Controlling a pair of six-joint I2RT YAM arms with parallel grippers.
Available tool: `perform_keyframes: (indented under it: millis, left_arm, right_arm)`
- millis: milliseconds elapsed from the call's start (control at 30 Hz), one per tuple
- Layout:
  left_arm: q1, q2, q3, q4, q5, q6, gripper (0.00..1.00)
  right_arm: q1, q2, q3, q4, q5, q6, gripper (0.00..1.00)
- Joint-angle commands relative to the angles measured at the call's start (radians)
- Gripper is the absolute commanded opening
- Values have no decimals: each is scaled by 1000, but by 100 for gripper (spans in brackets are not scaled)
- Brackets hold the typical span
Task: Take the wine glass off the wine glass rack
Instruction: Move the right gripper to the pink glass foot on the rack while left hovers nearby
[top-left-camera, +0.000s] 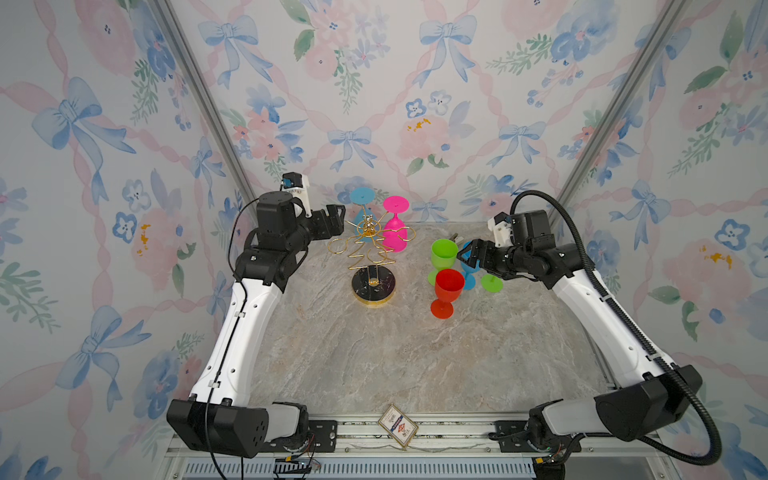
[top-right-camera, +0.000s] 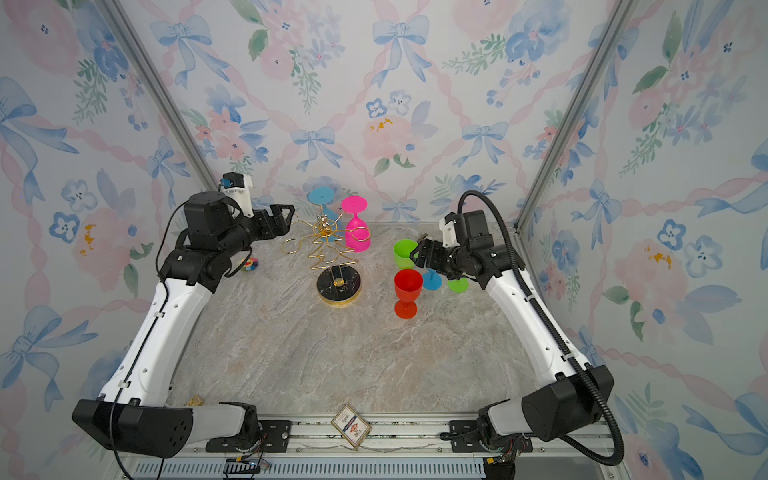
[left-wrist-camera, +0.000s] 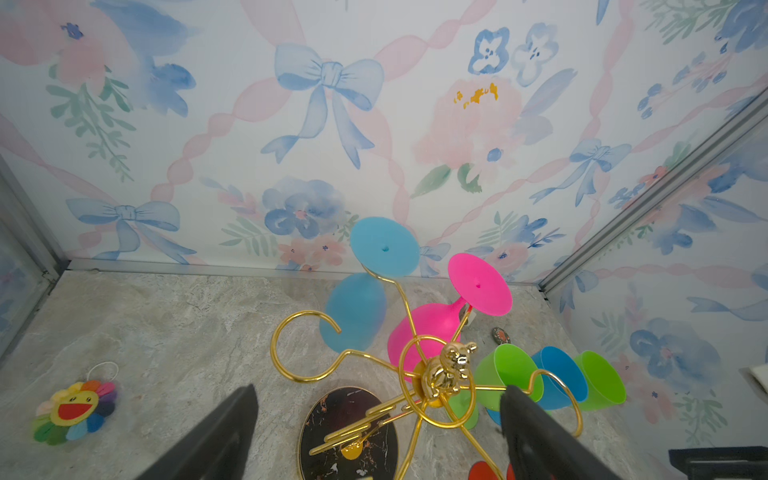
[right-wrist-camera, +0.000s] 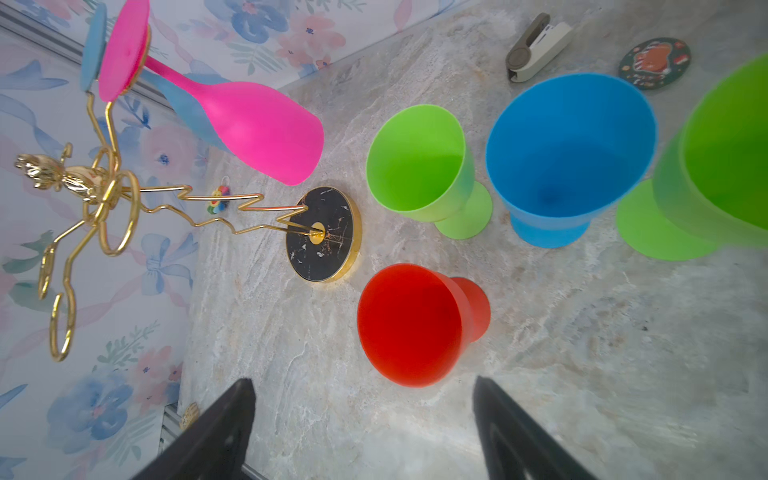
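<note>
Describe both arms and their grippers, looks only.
The left arm and right arm have white shells between black joints. A ribbed black hose runs along the right one. The left gripper and right gripper are black, with flat tapered fingers.

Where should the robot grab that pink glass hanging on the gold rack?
Probably around its bowl, from the side. The pink glass hangs upside down, its foot resting on a looped arm of the rack, so the bowl hangs free below. The open left gripper is close by.
</note>
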Motion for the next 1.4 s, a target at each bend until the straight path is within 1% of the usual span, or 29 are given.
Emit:
perform_keyframes:
  millis: [0,100,267,467,567,767,867,1067,1167,1367]
  left_arm:
    - [38,16,28,37,127,-72,93]
    - [61,15,11,52,151,-91,94]
    - [85,-27,-53,79,153,-102,95]
    - [121,-83,-109,81,159,-103,95]
    - [142,-110,-137,80,167,-104,95]
    - [175,-148,-171,82,182,-106,95]
    - [182,-159,-182,81,186,-104,95]
    - [188,-190,-226,81,190,-100,95]
    - [189,-219,-267,82,177,-87,95]
    - [190,-296,-367,80,164,-48,96]
  right_arm:
    - [-11,-16,10,172,-94,40,83]
    - [-30,4,21,243,-145,84,80]
    - [-42,75,32,425,-242,226,74]
    - [-38,234,148,565,-314,344,67]
    - [-28,340,216,608,-345,391,63]
    - [21,490,385,548,-358,378,57]
    - [38,543,454,528,-357,378,51]
    - [56,620,546,527,-355,409,46]
    - [59,657,587,504,-348,415,45]
    - [63,726,662,481,-353,431,40]
